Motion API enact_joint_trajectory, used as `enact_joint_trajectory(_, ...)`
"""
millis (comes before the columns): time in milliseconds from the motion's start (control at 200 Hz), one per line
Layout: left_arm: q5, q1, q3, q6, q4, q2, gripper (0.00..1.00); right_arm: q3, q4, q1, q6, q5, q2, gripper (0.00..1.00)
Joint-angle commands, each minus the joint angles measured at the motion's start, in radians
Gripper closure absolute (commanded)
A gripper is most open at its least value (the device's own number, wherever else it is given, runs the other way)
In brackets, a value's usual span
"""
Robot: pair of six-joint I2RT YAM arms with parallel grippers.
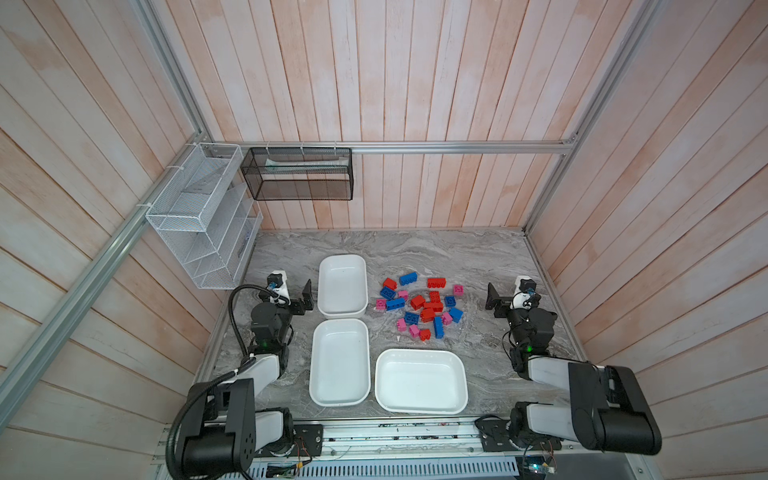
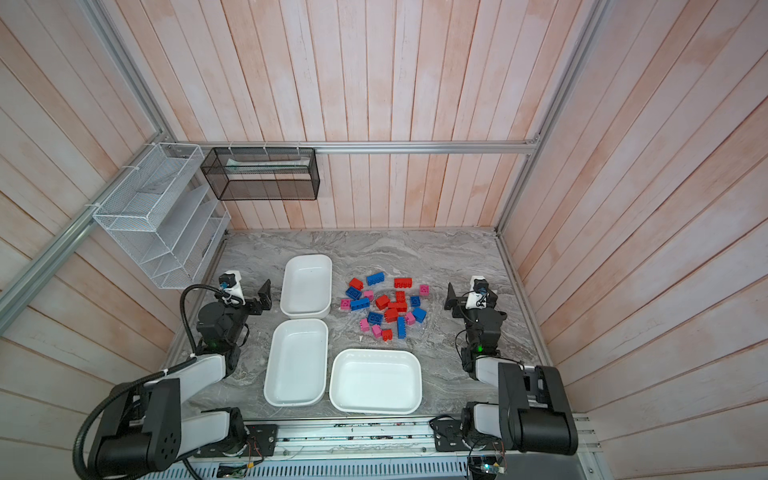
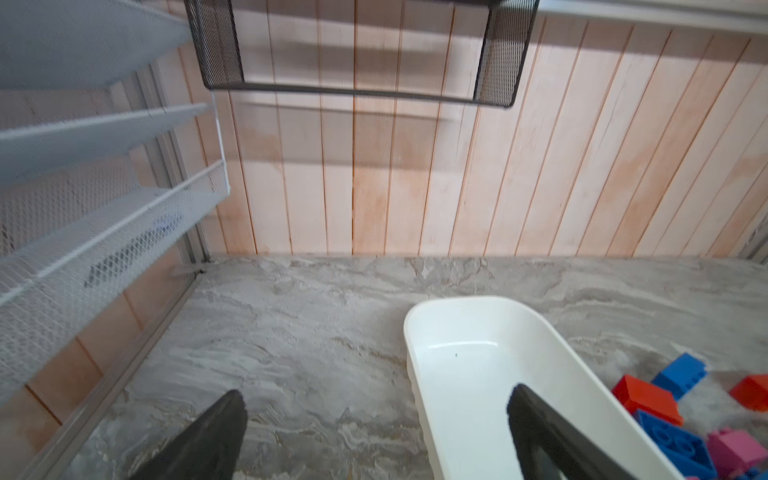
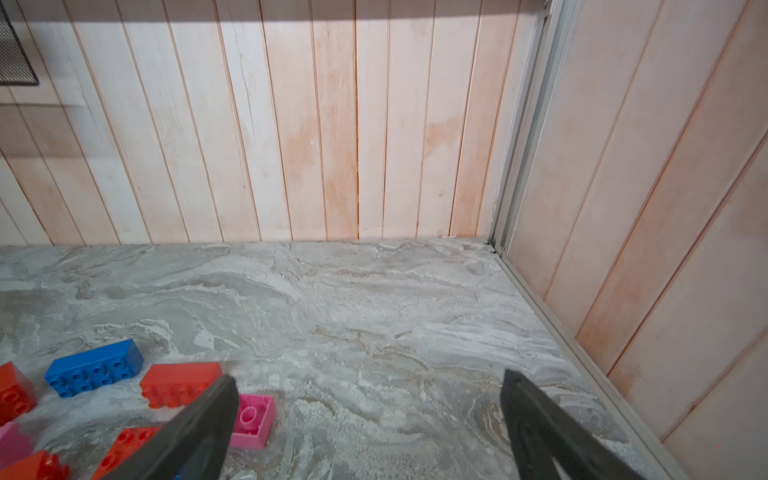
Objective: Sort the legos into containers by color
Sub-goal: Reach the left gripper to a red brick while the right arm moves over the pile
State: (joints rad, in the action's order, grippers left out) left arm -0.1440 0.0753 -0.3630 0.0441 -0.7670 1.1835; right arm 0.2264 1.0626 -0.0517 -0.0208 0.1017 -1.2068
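My left gripper and right gripper gape wide, empty, flanking the legos (all unsorted) because the containers await.

Two black-and-white jointed arms, black cables, green indicator lights.

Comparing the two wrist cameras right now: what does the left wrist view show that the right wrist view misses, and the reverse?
Only the left wrist view shows a white tub, empty where visible, and the white wire rack on the side wall. Only the right wrist view shows the right side wall and an upright pink brick beside a fingertip. Both show the marble tabletop, the plank wall, part of the black mesh basket, red, blue and pink bricks, and an open, empty end effector: left end effector, right end effector.
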Motion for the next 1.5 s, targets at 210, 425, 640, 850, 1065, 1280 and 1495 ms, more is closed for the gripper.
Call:
enact_joint_trajectory(210,0.123,-0.030,-0.315,0.277,0.773,-0.087,0.00,0.181,-0.445,0.014,-0.033,0.193,0.265,0.02)
enact_joint_trajectory(425,0.151,-0.184,-0.434,0.414,1.007,-0.116,0.00,0.337,-0.758,0.058,-0.003,0.318,0.297,0.02)
enact_joint_trajectory(640,0.314,-0.435,-0.551,0.632,1.203,-0.018,0.00,0.456,-0.992,0.168,0.053,0.400,0.256,0.02)
enact_joint_trajectory(850,0.430,-0.631,-0.710,0.838,1.287,0.162,0.00,0.554,-1.134,0.256,0.112,0.465,0.169,0.02)
enact_joint_trajectory(1065,0.441,-0.718,-0.971,0.898,1.356,0.432,0.02,0.583,-1.141,0.331,0.138,0.462,0.095,0.02)
enact_joint_trajectory(1280,0.522,-0.764,-1.253,0.971,1.494,0.690,0.05,0.571,-1.101,0.330,0.132,0.383,0.079,0.02)
enact_joint_trajectory(1495,0.546,-0.770,-1.451,1.091,1.546,0.868,0.17,0.549,-1.083,0.327,0.117,0.390,0.055,0.02)
